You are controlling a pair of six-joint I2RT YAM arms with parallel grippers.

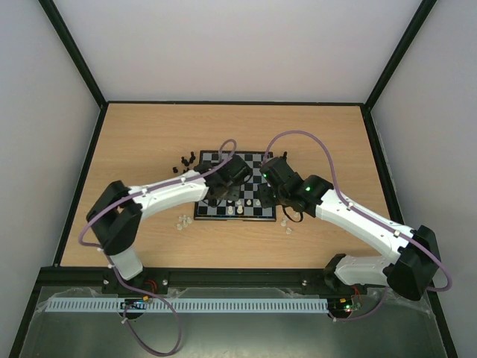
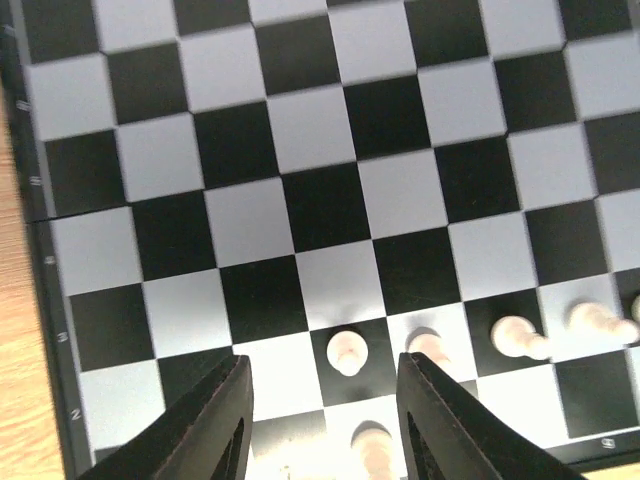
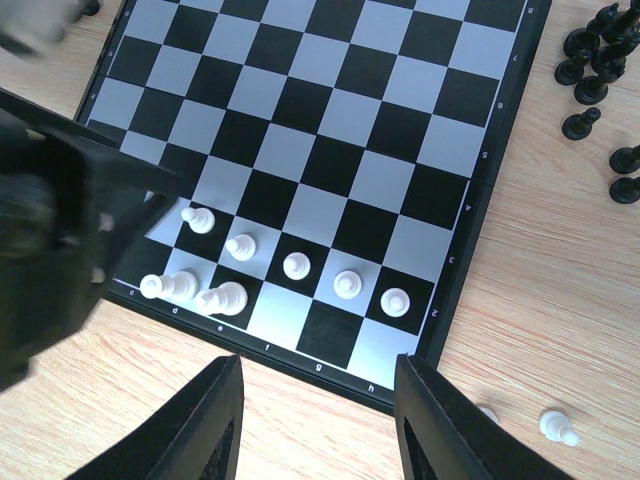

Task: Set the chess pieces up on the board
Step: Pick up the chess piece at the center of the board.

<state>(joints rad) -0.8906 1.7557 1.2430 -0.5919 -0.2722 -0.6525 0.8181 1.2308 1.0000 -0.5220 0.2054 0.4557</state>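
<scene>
The board (image 1: 223,160) lies mid-table under both grippers. In the right wrist view the board (image 3: 330,120) carries a row of several pale pawns (image 3: 296,265) and two taller pale pieces (image 3: 222,297) on the near rank. My left gripper (image 2: 325,405) is open and empty, low over the board (image 2: 300,130), with a pale pawn (image 2: 347,352) just beyond its fingertips (image 2: 220,410). My right gripper (image 3: 318,400) is open and empty, above the board. Black pieces (image 3: 595,50) stand in a group off the board.
Loose pale pieces lie on the wood beside the board (image 3: 557,427), and in the top view at the near left (image 1: 181,221) and near right (image 1: 287,226). The black group (image 1: 186,160) is at the board's far-left corner. The left arm (image 3: 50,230) blocks the right wrist view's left side.
</scene>
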